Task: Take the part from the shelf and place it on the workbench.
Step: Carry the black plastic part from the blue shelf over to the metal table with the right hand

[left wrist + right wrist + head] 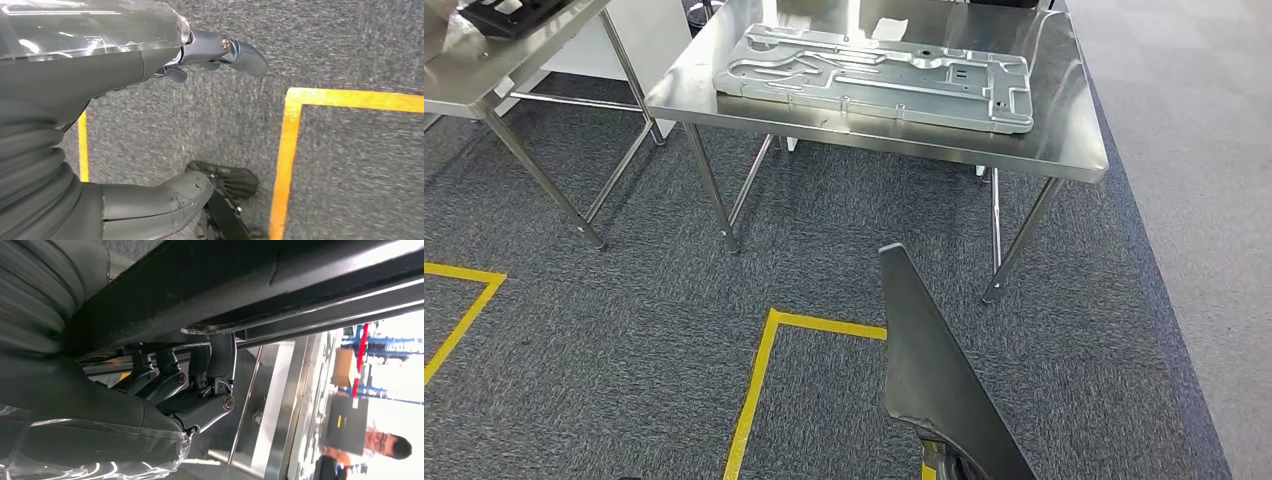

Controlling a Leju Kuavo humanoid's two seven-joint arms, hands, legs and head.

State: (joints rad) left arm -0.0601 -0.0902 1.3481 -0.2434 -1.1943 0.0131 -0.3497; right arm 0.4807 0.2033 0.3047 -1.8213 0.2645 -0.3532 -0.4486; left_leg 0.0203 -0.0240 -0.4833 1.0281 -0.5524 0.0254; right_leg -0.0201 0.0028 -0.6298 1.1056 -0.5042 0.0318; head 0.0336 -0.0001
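Fingers (200, 375) of the right hand (165, 390) curled up around the lower edge of a dark grey, flat, wedge-shaped panel part (939, 375), gripping it from beneath; in the right wrist view, the part's black underside pressed against the fingertips, a chipped rim just above them. Seen from the head view, rising tilted out of the bottom edge, narrow tip uppermost, above grey speckled carpet (624, 300) marked with yellow tape lines (759, 385).

Well ahead of those fingers, a stainless-steel workbench surface (1064, 120) on thin metal legs, carrying a large stamped silver sheet-metal panel (879, 75) lying flat, with a small white slip of paper (889, 28) just beyond it. Further off to the left of that, a second steel surface (499, 75) with a black tray-like object (509, 12) at its far corner.

Fingers (235, 50) of the left hand (150, 75) spread apart and holding nothing, thumb and darker fingers well separated, hanging over the carpet beside a yellow tape corner.

Past the right fingers in the wrist view, beyond the bench edge, a person (385, 445) with glasses, and a cardboard box (342, 367) near blue racking (380, 345).
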